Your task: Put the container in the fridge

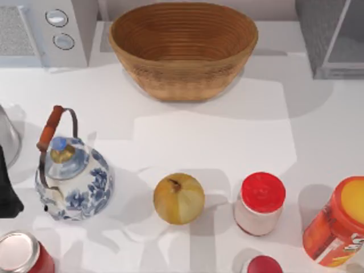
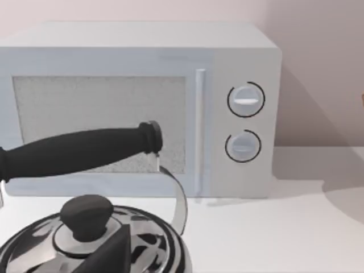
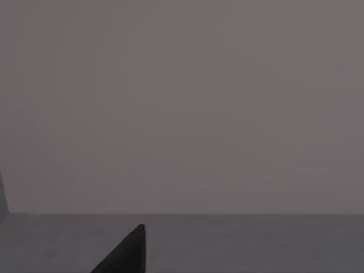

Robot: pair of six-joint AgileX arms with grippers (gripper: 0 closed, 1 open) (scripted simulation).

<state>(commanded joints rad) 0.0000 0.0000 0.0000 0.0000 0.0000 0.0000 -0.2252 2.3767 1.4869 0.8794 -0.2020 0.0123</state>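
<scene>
Three, counting lidded containers along the near right of the table (image 1: 227,136): red-lidded jar (image 1: 260,203) just right of the onion (image 1: 178,198), orange tub (image 1: 339,223) at the right edge, second red lid (image 1: 262,265) cut off at the near edge. Not managing to tell which of them is the task's container. All standing upright on the table, apart from one another, well apart from the fridge (image 1: 335,37) at the far right corner.

Seeing only a corner of the fridge; finding nothing in the part on show, with the rest of the inside lying out of frame.

Noting the left arm (image 1: 8,190) at the left edge, between the steel kettle (image 2: 91,239) and the blue-and-white teapot (image 1: 74,182). Looking from the left hand (image 2: 116,253) across the kettle's black handle toward the microwave (image 2: 142,108) at the far left. Not showing whether clenched or released: cannot tell. Carrying nothing visible.

Pointing the right hand (image 3: 128,253) at a plain grey wall; likewise cannot tell its state, and seeing nothing in it.

Judging progress: fitting either a container waiting on the table for a lift to the far right, or one sitting already in the fridge's hidden part. Not settling between the two.

Also logging the wicker basket (image 1: 183,48) far centre and the can (image 1: 23,253) near left.
</scene>
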